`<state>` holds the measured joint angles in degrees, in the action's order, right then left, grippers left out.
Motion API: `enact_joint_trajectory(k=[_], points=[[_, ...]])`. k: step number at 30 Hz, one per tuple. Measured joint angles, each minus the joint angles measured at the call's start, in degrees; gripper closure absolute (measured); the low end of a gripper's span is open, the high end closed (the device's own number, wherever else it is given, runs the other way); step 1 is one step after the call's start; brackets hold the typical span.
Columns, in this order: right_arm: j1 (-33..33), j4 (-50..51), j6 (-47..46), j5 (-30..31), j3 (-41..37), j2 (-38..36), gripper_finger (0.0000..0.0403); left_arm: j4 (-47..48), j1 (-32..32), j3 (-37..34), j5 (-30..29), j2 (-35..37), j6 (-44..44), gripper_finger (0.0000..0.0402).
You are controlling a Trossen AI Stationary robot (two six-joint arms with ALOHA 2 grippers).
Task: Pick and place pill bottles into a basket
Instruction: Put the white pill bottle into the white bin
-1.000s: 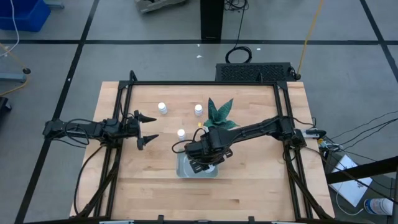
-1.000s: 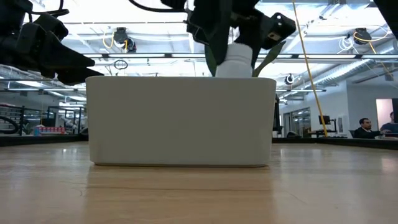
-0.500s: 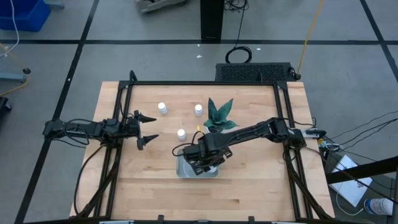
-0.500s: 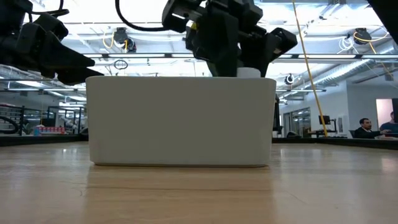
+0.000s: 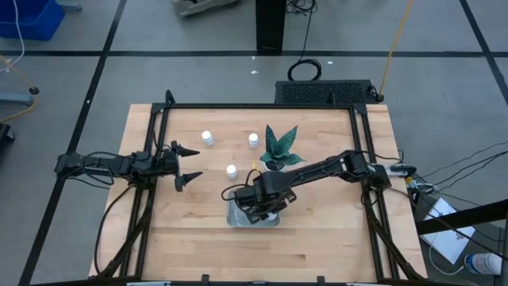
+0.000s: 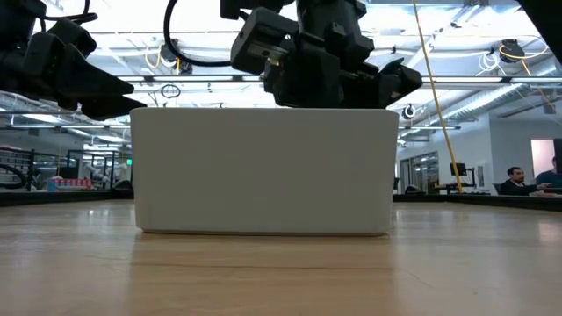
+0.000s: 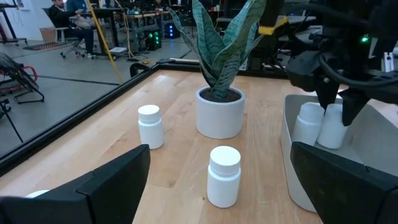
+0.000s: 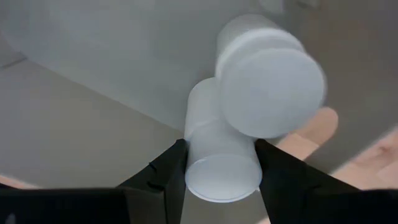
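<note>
My right gripper (image 5: 260,208) reaches down into the light grey-blue basket (image 5: 235,219) and is shut on a white pill bottle (image 8: 221,158). A second bottle (image 7: 308,124) stands in the basket right beside it. Three more white bottles stand on the wooden table: one (image 5: 207,138) at the far left, one (image 5: 253,141) next to the plant, and one (image 5: 231,171) nearer the basket. My left gripper (image 5: 198,163) waits open at the table's left side, holding nothing. In the low view the basket's wall (image 6: 263,171) hides the bottles. My right gripper pinches the bottle's upper part (image 8: 193,155) between its two fingers, one on each side. The fingers (image 8: 171,171) come steeply from above. The bottle hangs upright, low inside the basket, against the standing bottle (image 8: 270,84). Whether its base touches the basket floor I cannot tell.
A potted plant (image 5: 278,149) with green leaves in a white pot stands just beyond the basket, close to my right arm. A black frame (image 5: 262,106) borders the table's far edge and sides. It also runs along the near edge.
My right gripper has gone down with the bottle into the basket. In the low view the bottle, first hanging above the basket's rim, has sunk behind its wall. The grip has stayed shut.
</note>
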<state>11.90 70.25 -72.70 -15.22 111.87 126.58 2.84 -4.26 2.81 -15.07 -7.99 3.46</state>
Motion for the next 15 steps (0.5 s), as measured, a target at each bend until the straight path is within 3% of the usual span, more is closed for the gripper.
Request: enact_joint_trajectory(k=[6,11,15], points=[[-0.2,-3.2,0.0,0.0,0.0,0.0,0.0247,0.0,0.0,0.0,0.0,0.0,0.0,0.0007],[-0.2,-3.7,-0.5,0.0,0.0,0.0,0.0194,0.0,0.0,0.0,0.0,0.0,0.0,0.0007],[-0.2,-3.8,-0.6,0.0,0.0,0.0,0.0177,0.0,0.0,0.0,0.0,0.0,0.0,0.0007]])
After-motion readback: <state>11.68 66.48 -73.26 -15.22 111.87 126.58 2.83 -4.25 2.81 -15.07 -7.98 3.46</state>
